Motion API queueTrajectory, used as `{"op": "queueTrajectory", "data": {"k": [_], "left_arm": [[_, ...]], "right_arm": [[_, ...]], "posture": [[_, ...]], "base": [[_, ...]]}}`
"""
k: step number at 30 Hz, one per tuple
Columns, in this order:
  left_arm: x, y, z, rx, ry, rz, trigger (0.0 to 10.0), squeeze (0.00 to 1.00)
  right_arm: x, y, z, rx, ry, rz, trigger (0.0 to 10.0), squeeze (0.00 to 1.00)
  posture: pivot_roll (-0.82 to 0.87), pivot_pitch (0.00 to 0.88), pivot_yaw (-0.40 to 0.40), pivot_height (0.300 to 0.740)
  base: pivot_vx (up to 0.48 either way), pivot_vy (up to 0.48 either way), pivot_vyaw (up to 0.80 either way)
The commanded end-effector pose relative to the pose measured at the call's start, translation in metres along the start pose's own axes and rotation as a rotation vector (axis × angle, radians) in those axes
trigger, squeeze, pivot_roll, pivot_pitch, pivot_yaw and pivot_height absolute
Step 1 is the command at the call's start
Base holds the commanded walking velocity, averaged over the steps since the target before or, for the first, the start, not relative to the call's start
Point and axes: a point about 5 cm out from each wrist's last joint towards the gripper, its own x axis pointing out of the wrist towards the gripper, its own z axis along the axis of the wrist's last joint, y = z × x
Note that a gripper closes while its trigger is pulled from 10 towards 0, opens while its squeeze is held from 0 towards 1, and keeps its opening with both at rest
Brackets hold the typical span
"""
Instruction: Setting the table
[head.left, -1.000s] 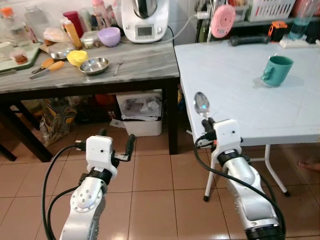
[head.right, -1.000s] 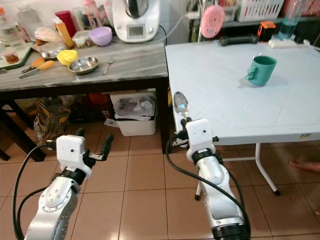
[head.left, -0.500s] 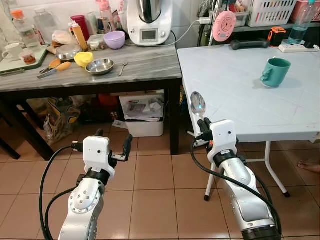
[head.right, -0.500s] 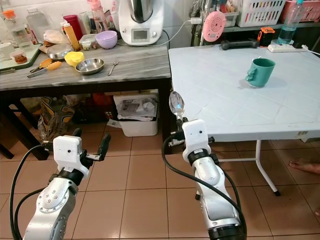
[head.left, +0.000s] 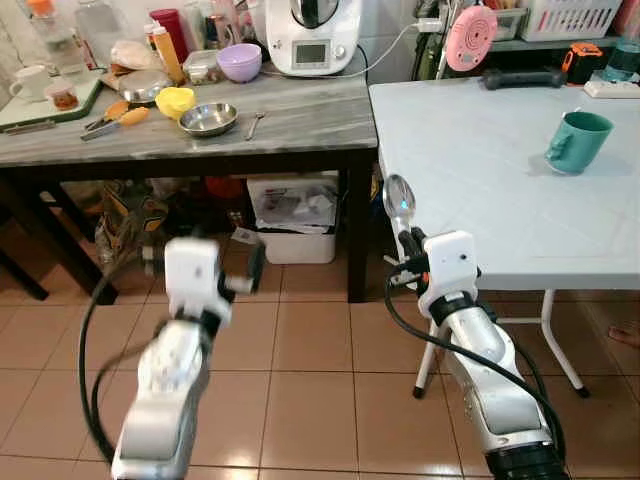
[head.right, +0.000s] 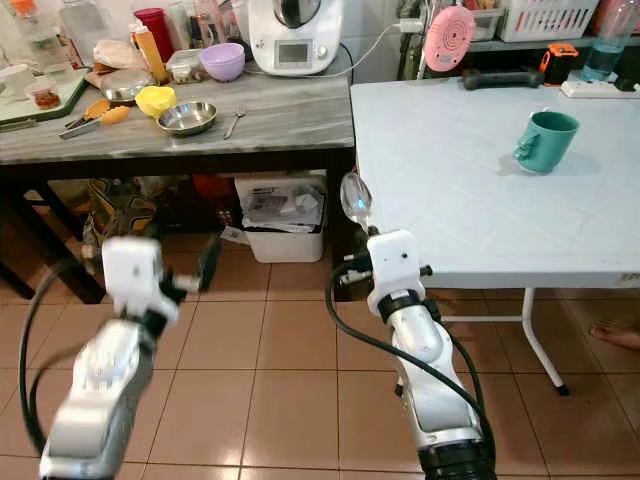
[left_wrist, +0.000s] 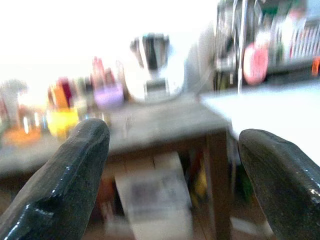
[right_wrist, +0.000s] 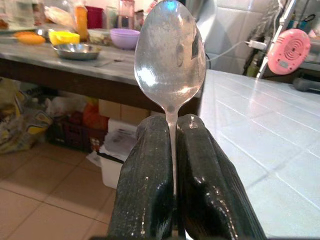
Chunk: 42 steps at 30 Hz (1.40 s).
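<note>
Compared with half a second ago, the whole scene sits a little differently in the head views, which is the camera shifting; the left arm itself is now smeared with motion blur, where before it was sharp, and it stands higher against the dark table's edge. The right arm and its load look much as they did.

The right gripper (head.left: 408, 240) has its two black fingers (right_wrist: 150, 180) pressed together on the handle of a metal spoon (right_wrist: 170, 55). The spoon stands upright, its bowl rising clear above the fingertips and the handle pinched in the narrow seam between them. In the head views the spoon's bowl (head.left: 399, 196) is held at the near left corner of the white table (head.left: 480, 180), just at its edge and above the tiled floor (head.left: 310, 350).

The left gripper (head.left: 200, 268) hangs over the floor in front of the dark marble-topped table (head.left: 290, 115), its fingers (left_wrist: 65, 175) spread wide apart with nothing between them.

On the white table a teal mug (head.left: 577, 141) stands well apart from the spoon. The dark table carries a steel bowl (head.left: 208, 118), a yellow bowl (head.left: 176, 100), a purple bowl (head.left: 240, 62) and a white kitchen machine (head.left: 313, 35). No writing or brand can be read on anything; the machine's small screen is too small to make out
</note>
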Motion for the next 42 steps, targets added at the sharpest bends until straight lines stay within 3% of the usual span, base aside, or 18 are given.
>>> {"op": "queueTrajectory", "data": {"k": [1, 5, 10, 14, 16, 23, 29, 31, 33, 42], "left_arm": [[0.003, 0.008, 0.005, 0.01, -0.001, 0.009, 10.0, 0.0], [0.008, 0.013, 0.006, 0.029, 0.006, -0.01, 10.0, 0.0], [-0.005, 0.011, -0.009, 0.021, 0.071, -0.012, 10.0, 0.0], [-0.028, 0.006, -0.028, 0.011, 0.141, 0.008, 10.0, 0.0], [-0.051, 0.006, -0.04, 0.012, 0.184, 0.064, 10.0, 0.0], [-0.072, -0.005, -0.051, -0.015, 0.225, 0.058, 10.0, 0.0], [-0.069, -0.01, -0.057, -0.047, 0.264, 0.004, 10.0, 0.0], [-0.062, -0.015, -0.056, -0.088, 0.263, -0.048, 10.0, 0.0], [-0.054, -0.028, -0.059, -0.08, 0.284, -0.171, 10.0, 0.0], [-0.052, -0.035, -0.057, -0.102, 0.293, -0.231, 10.0, 0.0]], "right_arm": [[0.002, 0.002, 0.006, 0.008, -0.03, 0.006, 10.0, 0.0], [0.002, 0.003, 0.006, 0.015, -0.031, -0.002, 10.0, 0.0], [-0.001, 0.0, 0.004, 0.012, -0.025, -0.024, 10.0, 0.0], [-0.004, -0.002, 0.004, 0.013, -0.024, -0.031, 10.0, 0.0], [-0.005, -0.004, 0.004, 0.007, -0.022, -0.038, 10.0, 0.0], [-0.004, -0.004, 0.005, 0.004, -0.02, -0.023, 10.0, 0.0], [0.0, -0.001, 0.006, 0.006, -0.021, 0.004, 10.0, 0.0], [0.002, 0.001, 0.006, 0.01, -0.021, 0.014, 10.0, 0.0], [0.002, 0.002, 0.005, 0.017, -0.007, 0.02, 10.0, 0.0], [0.0, 0.005, 0.0, 0.045, 0.019, 0.02, 10.0, 0.0]], "posture": [[-0.1, 0.026, 0.094, 0.74], [-0.11, 0.027, 0.103, 0.74], [-0.12, 0.025, 0.114, 0.74], [-0.12, 0.033, 0.11, 0.74], [-0.12, 0.035, 0.105, 0.74], [-0.11, 0.039, 0.073, 0.74], [-0.1, 0.035, 0.066, 0.74], [-0.1, 0.045, 0.068, 0.74], [-0.1, 0.049, 0.07, 0.74], [-0.1, 0.059, 0.082, 0.74]], "base": [[0.0, 0.0, 0.0], [0.0, 0.0, 0.0], [0.0, 0.0, 0.0], [0.0, 0.0, 0.0], [0.0, 0.0, 0.0], [0.0, 0.0, 0.0], [0.0, 0.0, 0.0], [0.0, 0.0, 0.0], [0.0, 0.0, 0.0], [0.0, 0.0, 0.0]]}}
